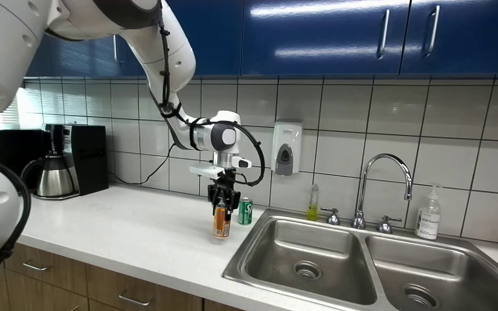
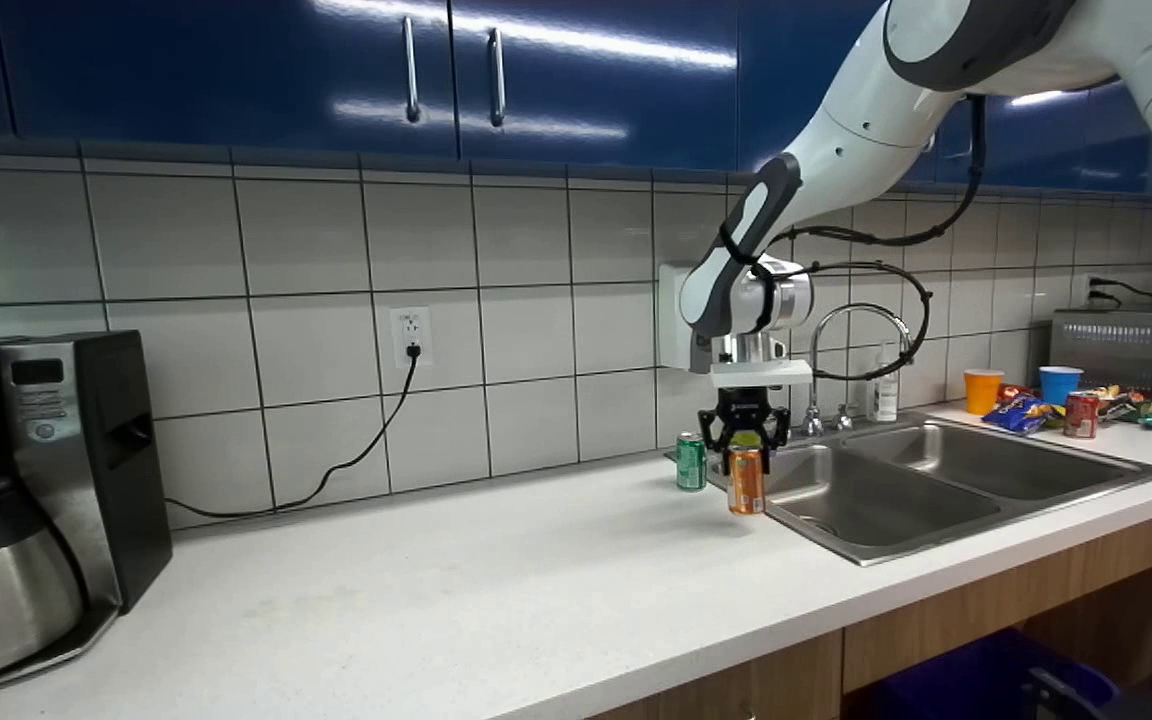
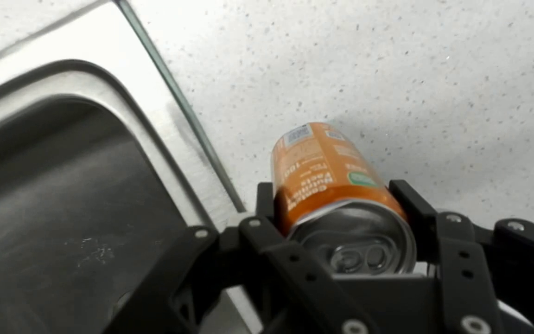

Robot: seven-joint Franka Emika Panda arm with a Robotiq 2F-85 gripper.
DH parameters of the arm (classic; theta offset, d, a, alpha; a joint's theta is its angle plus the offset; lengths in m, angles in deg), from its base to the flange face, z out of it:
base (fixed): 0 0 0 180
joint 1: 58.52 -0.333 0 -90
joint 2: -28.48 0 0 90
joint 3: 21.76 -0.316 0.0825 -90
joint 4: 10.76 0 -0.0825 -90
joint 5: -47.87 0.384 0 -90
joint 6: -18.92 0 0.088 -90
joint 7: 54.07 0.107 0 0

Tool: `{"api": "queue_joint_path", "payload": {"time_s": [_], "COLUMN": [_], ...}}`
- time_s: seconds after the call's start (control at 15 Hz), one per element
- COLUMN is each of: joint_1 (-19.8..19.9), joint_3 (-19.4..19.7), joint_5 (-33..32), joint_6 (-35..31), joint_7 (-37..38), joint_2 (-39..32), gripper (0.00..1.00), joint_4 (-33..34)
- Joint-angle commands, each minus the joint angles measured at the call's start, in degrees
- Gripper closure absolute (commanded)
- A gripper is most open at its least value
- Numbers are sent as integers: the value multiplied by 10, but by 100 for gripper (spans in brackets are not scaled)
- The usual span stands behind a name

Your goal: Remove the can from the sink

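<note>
In an exterior view, the can is in the gripper, left of the sink; behind it to the right, a second can stands on the counter. Well left is the coffee maker. The faucet stands at the sink's far edge, a bottle to its right. Beyond the sink, in an exterior view, stands a third can.

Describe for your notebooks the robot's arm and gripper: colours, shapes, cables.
The arm is white and rounded, with dark grey sections. A black cable, strapped along it, forms a wide loop. The black gripper has angular, jointed fingers with silvery screws.
</note>
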Motion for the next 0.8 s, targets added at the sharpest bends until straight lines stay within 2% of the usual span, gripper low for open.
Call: {"api": "queue_joint_path", "payload": {"time_s": [0.0, 0.73], "joint_1": [-8, -16], "joint_3": [-16, -22], "joint_5": [-12, -10], "joint_6": [-1, -9], "joint_7": [-6, -5], "joint_2": [22, 29], "gripper": [62, 62], "joint_4": [-20, -43]}}
